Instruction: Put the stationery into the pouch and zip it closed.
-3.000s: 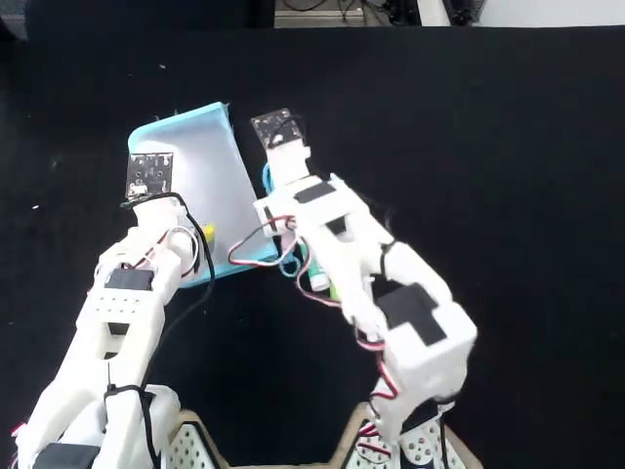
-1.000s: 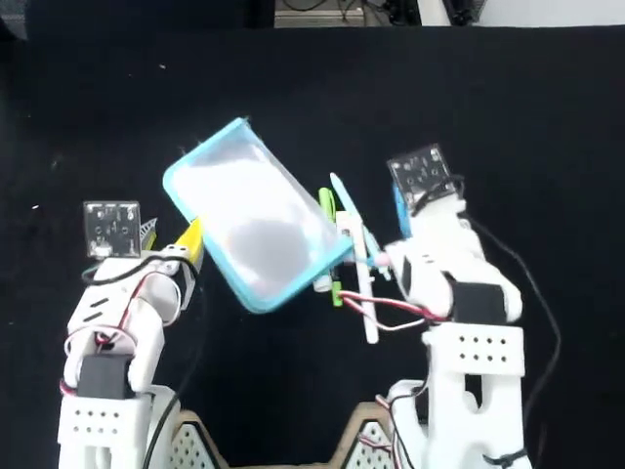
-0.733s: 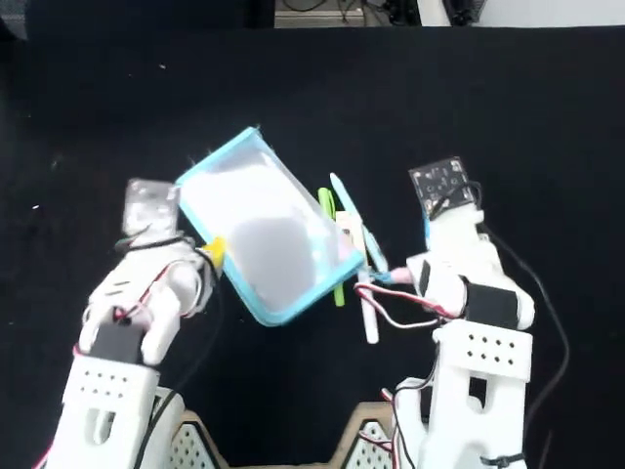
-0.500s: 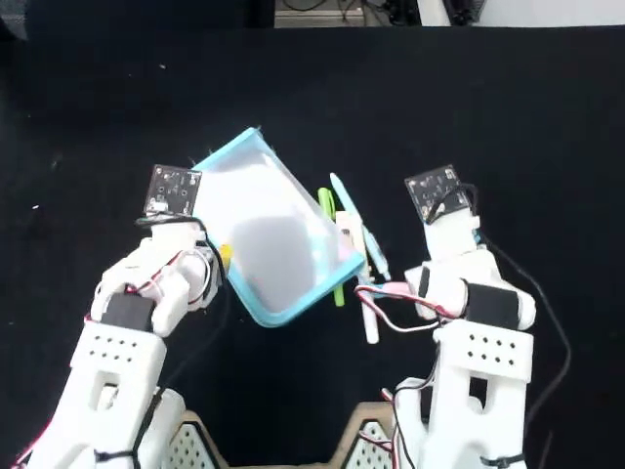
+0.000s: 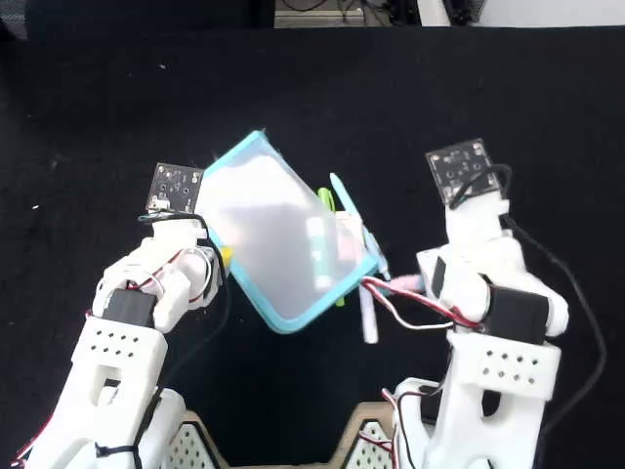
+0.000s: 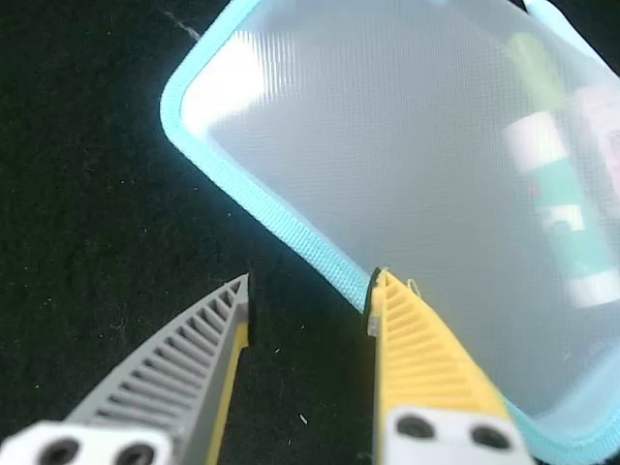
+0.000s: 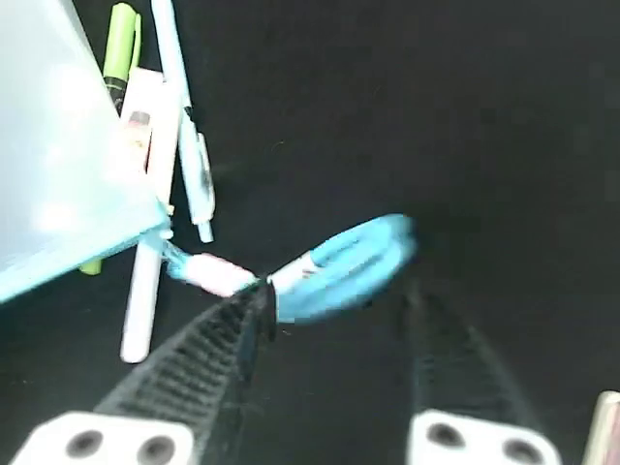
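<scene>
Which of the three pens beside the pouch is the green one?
The green pen is the one lying closest to the pouch, partly covered by it. The white marker and pale blue pen lie farther out.

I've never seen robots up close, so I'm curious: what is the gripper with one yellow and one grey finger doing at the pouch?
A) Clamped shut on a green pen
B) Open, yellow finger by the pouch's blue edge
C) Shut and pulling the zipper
B: the left gripper is open, its yellow finger at the blue edge of the pouch and its grey finger apart from it, over the black table.
</scene>
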Controlling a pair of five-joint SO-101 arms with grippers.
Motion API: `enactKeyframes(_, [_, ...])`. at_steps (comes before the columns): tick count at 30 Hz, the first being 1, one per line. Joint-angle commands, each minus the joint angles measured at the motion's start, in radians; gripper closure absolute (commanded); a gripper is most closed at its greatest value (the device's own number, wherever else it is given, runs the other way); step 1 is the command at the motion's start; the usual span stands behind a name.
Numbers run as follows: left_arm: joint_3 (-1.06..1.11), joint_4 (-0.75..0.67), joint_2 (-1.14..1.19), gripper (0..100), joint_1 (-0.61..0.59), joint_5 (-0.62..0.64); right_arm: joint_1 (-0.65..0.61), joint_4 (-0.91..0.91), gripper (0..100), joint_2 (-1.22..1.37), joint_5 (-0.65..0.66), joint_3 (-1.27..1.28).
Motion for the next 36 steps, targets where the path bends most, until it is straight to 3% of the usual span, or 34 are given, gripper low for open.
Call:
enactKeyframes(1, [-0.061, -0.006, 0.003, 80, 0.007, -0.009, -0.041, -0.078, 68.3, 0.041, -0.104, 0.116])
enactKeyframes(5, [-0.061, -0.006, 0.003, 80, 0.005, -0.009, -0.075, -0.296, 72.8, 0.134, -0.212, 0.245])
enactKeyframes(8, [-0.061, -0.006, 0.003, 80, 0.005, -0.009, -0.078, -0.276, 74.3, 0.182, -0.183, 0.171])
enactKeyframes(10, [-0.061, -0.006, 0.003, 80, 0.005, -0.009, -0.12, -0.193, 74.4, 0.205, -0.051, 0.097])
enactKeyframes(14, [-0.061, -0.006, 0.003, 80, 0.005, -0.011, -0.232, -0.034, 74.4, 0.24, 0.362, 0.056])
enactKeyframes(16, [-0.061, -0.006, 0.003, 80, 0.005, -0.011, -0.253, -0.04, 74.4, 0.262, 0.465, 0.077])
enactKeyframes(20, [-0.062, -0.006, 0.003, 80, -0.005, -0.011, -0.265, -0.173, 74.4, 0.291, 0.471, 0.18])
enactKeyframes(28, [-0.065, -0.063, 0.005, 80, -0.145, 0.0, -0.328, -0.445, 74.4, 0.288, 0.471, 0.424])
enactKeyframes(36, [-0.067, -0.068, 0.009, 80, -0.143, 0.0, -0.321, -0.664, 77.0, 0.292, 0.476, 0.538])
